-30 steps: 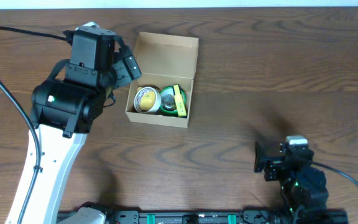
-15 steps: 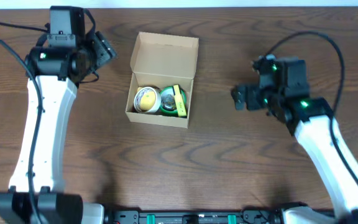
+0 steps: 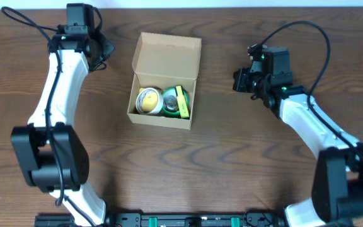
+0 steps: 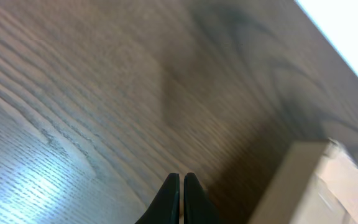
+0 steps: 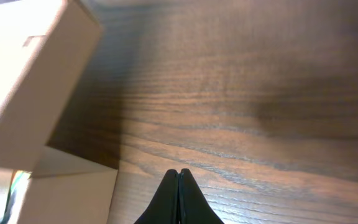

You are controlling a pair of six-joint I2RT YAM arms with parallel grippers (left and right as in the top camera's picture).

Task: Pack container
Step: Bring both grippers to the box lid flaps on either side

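Observation:
The container is a small tan cardboard box at the table's middle, its flap lid standing open toward the back. Inside lie a yellow round item and a green item. My left gripper hovers left of the lid, shut with nothing between its fingers. The box corner shows at the lower right of the left wrist view. My right gripper hangs to the right of the box, shut and empty, its tips over bare wood. The box fills the left side of the right wrist view.
The dark wooden table surrounds the box. Its back edge runs well behind both grippers. Black cables loop off each arm. A rail lies along the front edge.
Both grippers have gone from open to shut. The left arm swung back to the far left of the box. The right arm came up from the front right to the box's right.

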